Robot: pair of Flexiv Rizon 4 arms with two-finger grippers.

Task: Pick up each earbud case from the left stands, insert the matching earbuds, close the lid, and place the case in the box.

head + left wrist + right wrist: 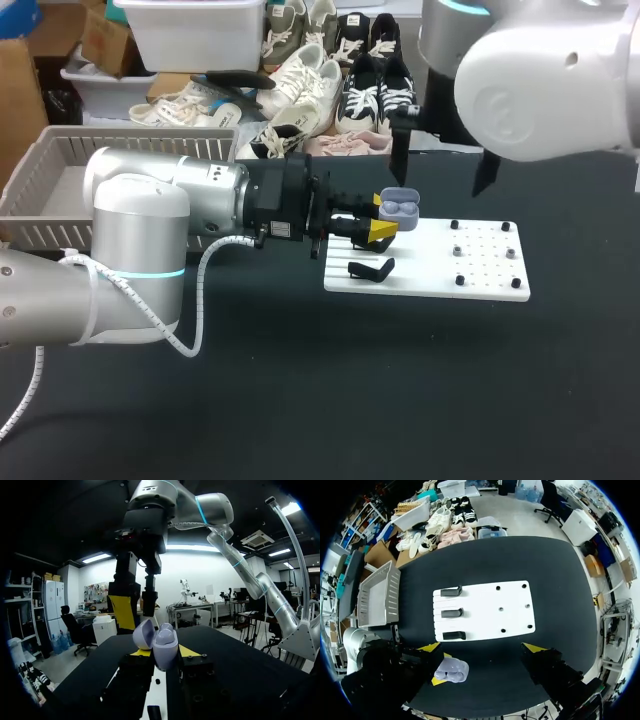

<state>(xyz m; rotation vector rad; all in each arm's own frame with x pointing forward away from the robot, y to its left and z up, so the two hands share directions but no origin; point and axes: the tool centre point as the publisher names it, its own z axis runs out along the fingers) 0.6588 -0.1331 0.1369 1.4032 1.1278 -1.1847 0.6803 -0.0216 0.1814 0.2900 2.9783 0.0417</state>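
Since the earbuds [403, 210] look seated, step: shut the lid [144, 632] of the lilac plastic earbud case [165, 652].
Left end effector [385, 218]: pinching the case.
Right end effector [481, 647]: spread above it; you press next.

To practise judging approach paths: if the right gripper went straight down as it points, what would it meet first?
Probably the open earbud case in the left gripper, under one finger of the right gripper; the other finger hangs over the black table mat. Depth is unclear.
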